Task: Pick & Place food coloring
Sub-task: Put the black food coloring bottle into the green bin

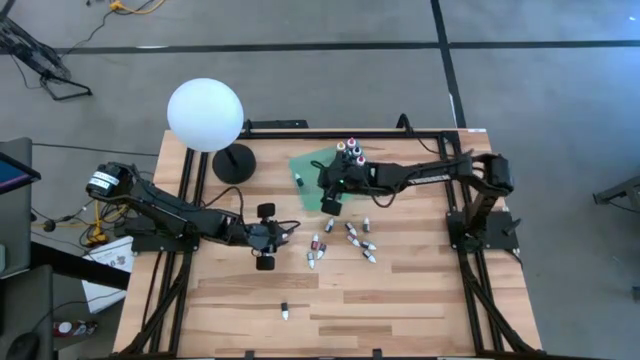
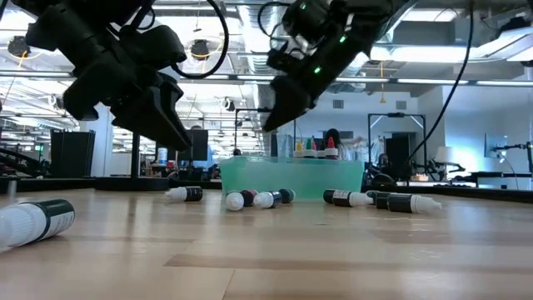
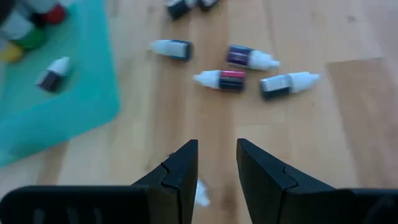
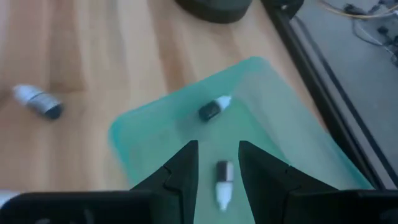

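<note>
Hovering above the green tray, my right pincer has its fingers parted and nothing between them; through its wrist camera I see two small dropper bottles lying on the tray, one just ahead of the fingertips. From above, a few upright bottles stand at the tray's far edge. My left pincer is also open and empty, over a loose bottle just short of the other loose bottles. Those scattered bottles lie on their sides on the wood between the tray and the bench's middle. One stray bottle lies well apart, near the front edge.
</note>
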